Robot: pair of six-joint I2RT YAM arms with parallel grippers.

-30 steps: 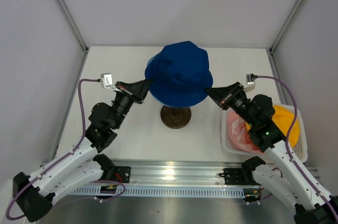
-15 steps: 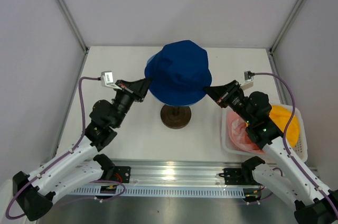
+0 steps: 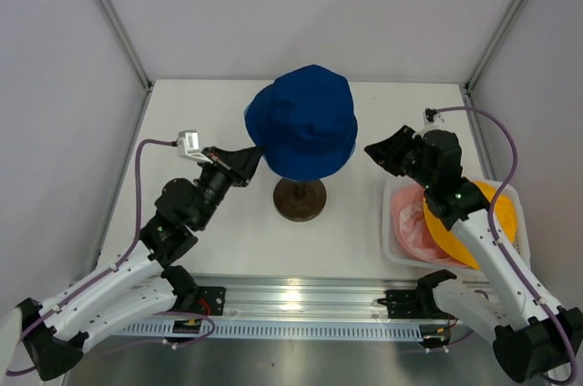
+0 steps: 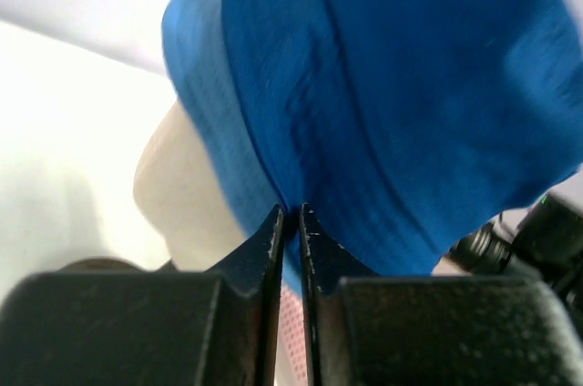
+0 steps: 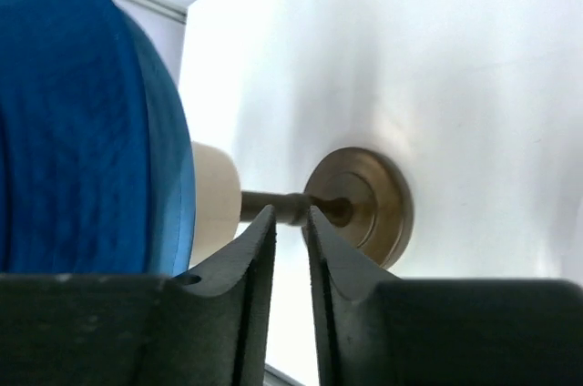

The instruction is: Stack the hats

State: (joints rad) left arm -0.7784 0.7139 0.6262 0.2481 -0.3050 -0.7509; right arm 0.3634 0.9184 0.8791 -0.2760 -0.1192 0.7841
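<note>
Navy hat (image 3: 303,122) was noted seated over the light blue hat (image 4: 196,86) on the mannequin head (image 4: 173,195), right gripper (image 5: 290,213) slightly spread and empty, left gripper (image 4: 291,213) nearly closed at its brim (pinch undeterminable), so withdrawal could drag it askew.

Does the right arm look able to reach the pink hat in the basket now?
Probably yes. The right gripper is clear of the dark blue hat and holds nothing, and the pink hat lies exposed in the white basket just beneath that arm.
</note>
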